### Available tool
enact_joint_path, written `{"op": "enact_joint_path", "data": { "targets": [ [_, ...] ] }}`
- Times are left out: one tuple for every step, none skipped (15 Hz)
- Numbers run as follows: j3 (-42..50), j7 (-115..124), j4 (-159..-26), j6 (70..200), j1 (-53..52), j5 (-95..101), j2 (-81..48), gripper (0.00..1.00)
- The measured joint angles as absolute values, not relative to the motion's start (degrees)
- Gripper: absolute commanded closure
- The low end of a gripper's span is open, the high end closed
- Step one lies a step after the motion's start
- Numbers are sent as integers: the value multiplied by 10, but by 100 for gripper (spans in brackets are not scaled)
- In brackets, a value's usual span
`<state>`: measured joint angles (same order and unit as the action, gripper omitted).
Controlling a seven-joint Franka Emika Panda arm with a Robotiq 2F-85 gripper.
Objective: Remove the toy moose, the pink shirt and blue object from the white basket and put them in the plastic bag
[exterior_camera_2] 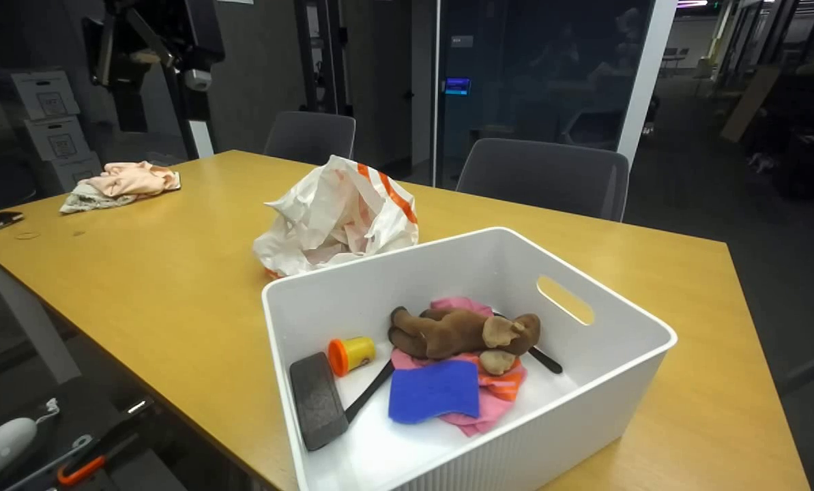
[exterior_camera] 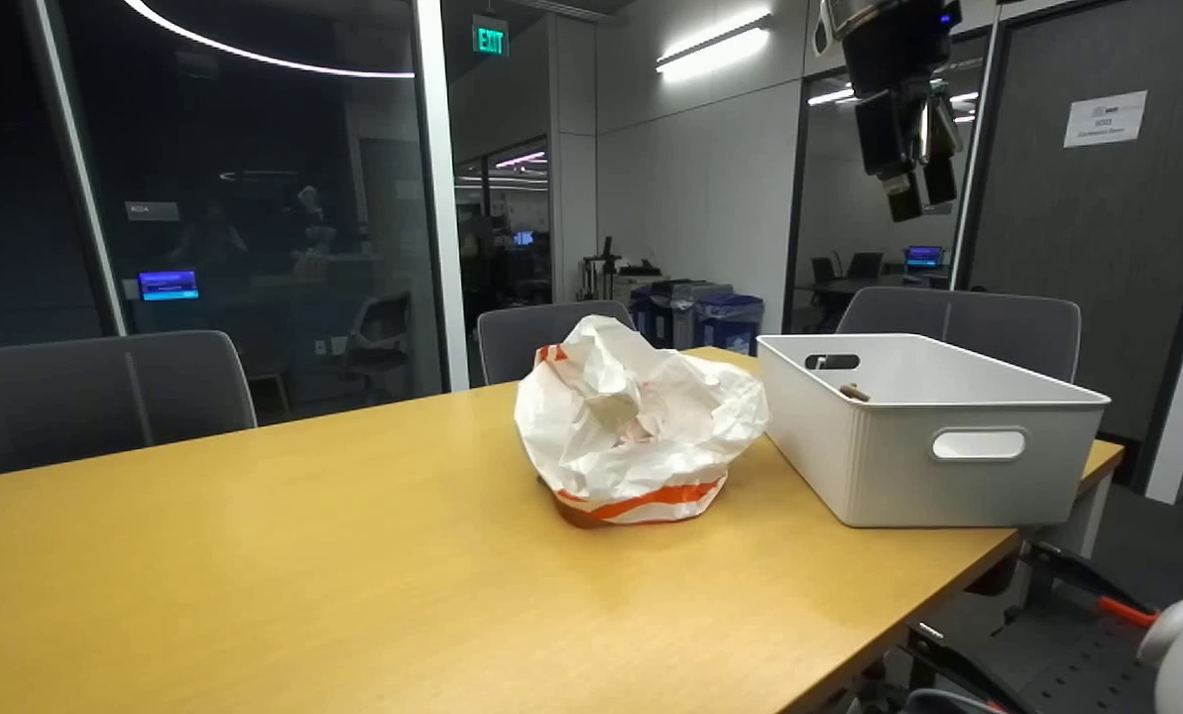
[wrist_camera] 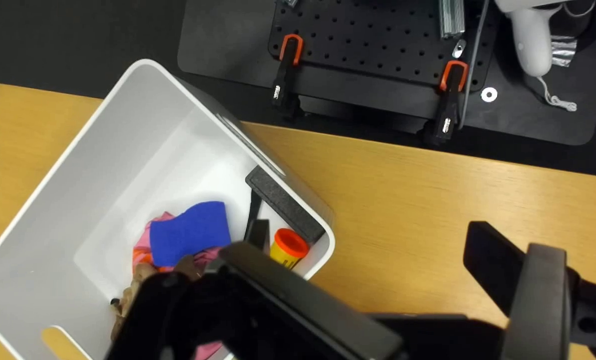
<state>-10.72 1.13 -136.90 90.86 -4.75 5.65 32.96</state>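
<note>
Removal seems not yet begun; the gripper (exterior_camera_2: 163,111), upper left in an exterior view, hangs spread, empty; next it should descend for the toy moose (exterior_camera_2: 451,334); this and the blue object (exterior_camera_2: 434,392) lie partly over the pink shirt (exterior_camera_2: 487,409) in the white basket (exterior_camera_2: 570,433), lower centre, with a yellow tub (exterior_camera_2: 359,352) and dark block (exterior_camera_2: 316,402); the plastic bag (exterior_camera_2: 311,194) gapes mid-frame, contents unclear.

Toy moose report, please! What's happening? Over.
Gripper open, empty. Toy moose in white basket, partly over pink shirt. Blue object overlaps shirt too; nothing atop moose.
</note>
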Motion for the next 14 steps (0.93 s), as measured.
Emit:
{"op": "enact_joint_path", "data": {
  "targets": [
    [-105, 18, -1370, 914, -47, 56, 329, 0],
    [-104, 39, -1373, 933, -45, 57, 328, 0],
    [-104, 65, -1381, 962, -41, 61, 326, 0],
    [-104, 89, -1392, 994, -36, 74, 321, 0],
    [-105, 116, -1405, 1028, -29, 92, 312, 0],
    [-105, 143, -1419, 1058, -19, 113, 301, 0],
    [-106, 171, -1431, 1084, -9, 135, 289, 0],
    [-106, 201, -1442, 1106, 3, 160, 276, 0],
    [-106, 228, -1450, 1121, 15, 184, 264, 0],
    [-106, 257, -1455, 1132, 28, 208, 252, 0],
    [-105, 285, -1458, 1142, 42, 232, 241, 0],
    [-105, 313, -1461, 1151, 54, 253, 229, 0],
    [-104, 340, -1464, 1160, 64, 270, 217, 0],
    [-104, 370, -1469, 1173, 70, 282, 205, 0]
  ]
}}
